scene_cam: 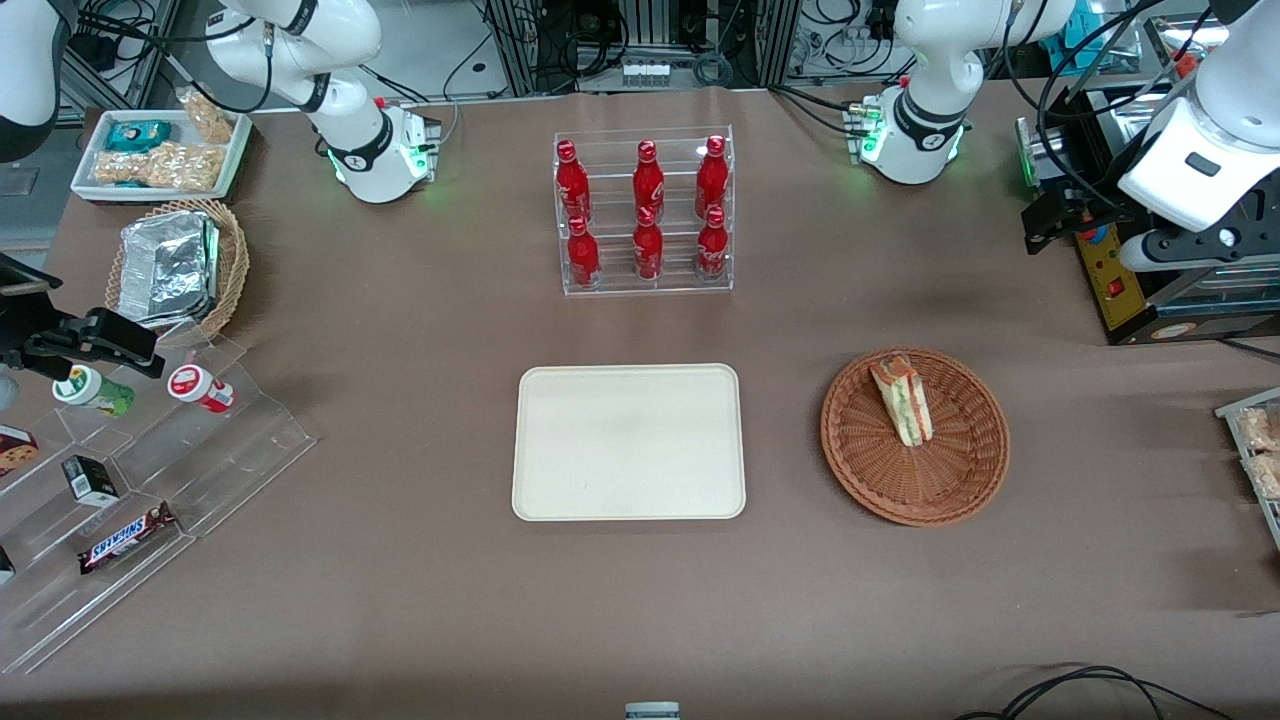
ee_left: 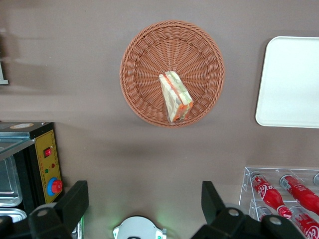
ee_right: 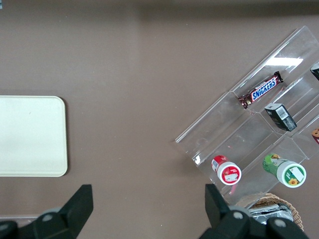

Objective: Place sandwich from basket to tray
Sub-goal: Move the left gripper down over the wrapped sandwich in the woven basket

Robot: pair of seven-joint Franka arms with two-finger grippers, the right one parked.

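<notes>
The sandwich (scene_cam: 903, 400), a pale wedge with green and red filling, lies in the reddish-brown wicker basket (scene_cam: 950, 450). Both show in the left wrist view, the sandwich (ee_left: 175, 96) in the basket (ee_left: 149, 64). The cream tray (scene_cam: 628, 440) lies bare beside the basket, toward the parked arm's end; it also shows in the left wrist view (ee_left: 291, 82) and the right wrist view (ee_right: 30, 134). My left gripper (scene_cam: 1052, 215) hangs high above the table, farther from the front camera than the basket. Its fingers (ee_left: 75, 204) stand wide open and hold nothing.
A clear rack of red bottles (scene_cam: 645, 215) stands farther from the front camera than the tray. A yellow-and-black appliance (scene_cam: 1115, 280) sits under the gripper. A tan basket with foil packs (scene_cam: 175, 265), a white snack tray (scene_cam: 160, 150) and an acrylic snack stand (scene_cam: 150, 470) lie toward the parked arm's end.
</notes>
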